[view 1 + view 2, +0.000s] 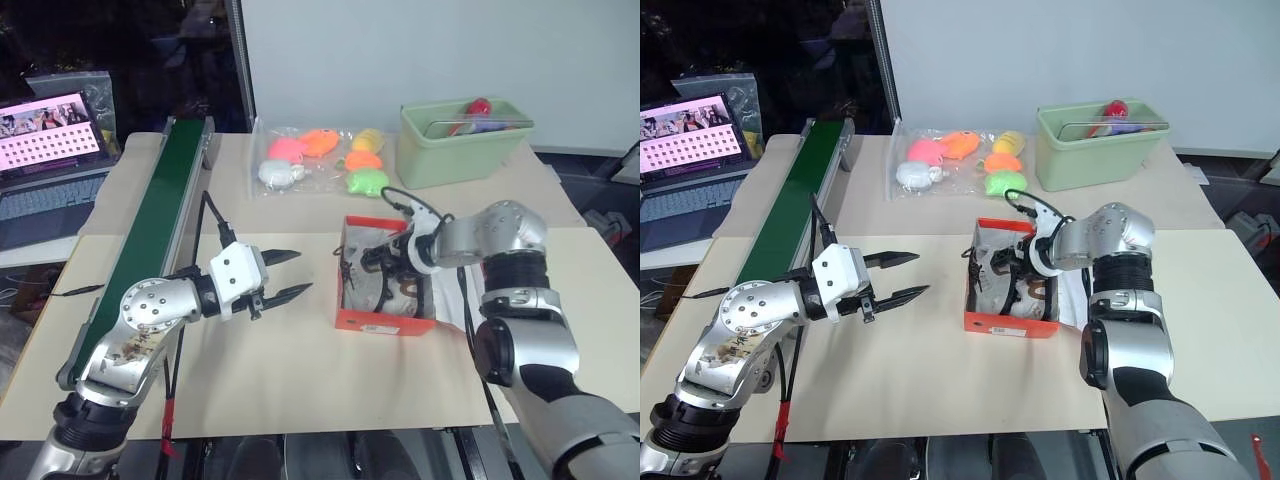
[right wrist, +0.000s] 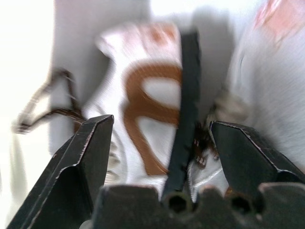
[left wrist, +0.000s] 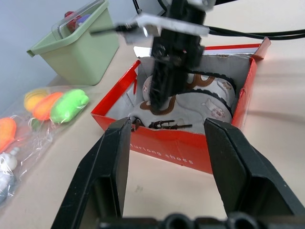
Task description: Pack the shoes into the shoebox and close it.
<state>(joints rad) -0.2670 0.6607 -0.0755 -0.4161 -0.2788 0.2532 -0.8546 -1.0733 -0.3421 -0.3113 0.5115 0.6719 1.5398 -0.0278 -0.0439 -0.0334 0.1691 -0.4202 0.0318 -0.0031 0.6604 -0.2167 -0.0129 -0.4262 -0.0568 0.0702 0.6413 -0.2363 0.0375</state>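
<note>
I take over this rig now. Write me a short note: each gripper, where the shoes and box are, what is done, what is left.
Left gripper: open, holding nothing, hovering over the table to the left of the shoebox, pointing at it.
Right gripper: reaching down into the shoebox, jaws open over a shoe, gripping nothing.
The shoes: both lie inside the shoebox, laces loose.
Done: shoes are packed.
Left: pull the right gripper out, fold the lid over and close the box.

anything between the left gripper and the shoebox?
Nothing: bare beige tabletop separates the open left gripper from the red-orange cardboard shoebox. Both eye views show it.
</note>
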